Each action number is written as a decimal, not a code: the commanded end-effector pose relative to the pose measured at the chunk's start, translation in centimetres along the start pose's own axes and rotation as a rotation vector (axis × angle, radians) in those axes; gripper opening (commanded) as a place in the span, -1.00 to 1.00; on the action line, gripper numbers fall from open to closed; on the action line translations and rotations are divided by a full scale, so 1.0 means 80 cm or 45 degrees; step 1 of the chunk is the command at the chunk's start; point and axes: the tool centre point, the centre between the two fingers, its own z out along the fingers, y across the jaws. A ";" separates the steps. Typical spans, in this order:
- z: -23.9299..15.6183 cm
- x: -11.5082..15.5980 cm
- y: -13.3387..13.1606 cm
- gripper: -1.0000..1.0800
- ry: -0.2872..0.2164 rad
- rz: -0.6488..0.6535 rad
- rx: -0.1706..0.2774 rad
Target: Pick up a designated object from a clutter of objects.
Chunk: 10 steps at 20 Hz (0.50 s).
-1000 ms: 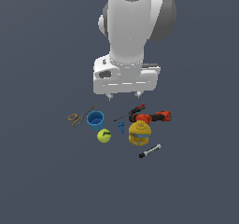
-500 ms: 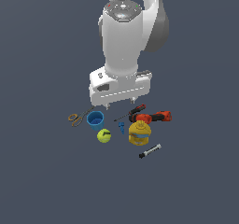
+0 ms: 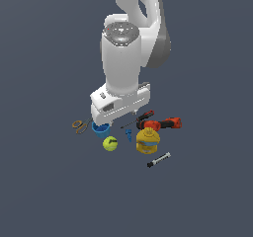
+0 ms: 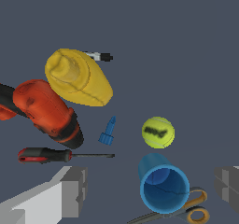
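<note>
One gripper (image 4: 149, 190), fingers spread wide apart and empty, hung above the blue cup (image 3: 101, 129). The power drill (image 3: 165, 124) and yellow container (image 3: 147, 140) lay toward the exterior view's right. The tennis ball (image 3: 109, 143) sat free, just beside the cup.

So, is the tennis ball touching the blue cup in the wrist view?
No, the tennis ball lies apart from the blue cup, with bare floor visible between them.

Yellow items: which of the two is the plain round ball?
The tennis ball beside the blue cup, small with a dark curved mark; the yellow container is larger and squat.
</note>
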 end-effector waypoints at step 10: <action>0.048 -0.001 0.027 0.92 0.003 -0.344 -0.002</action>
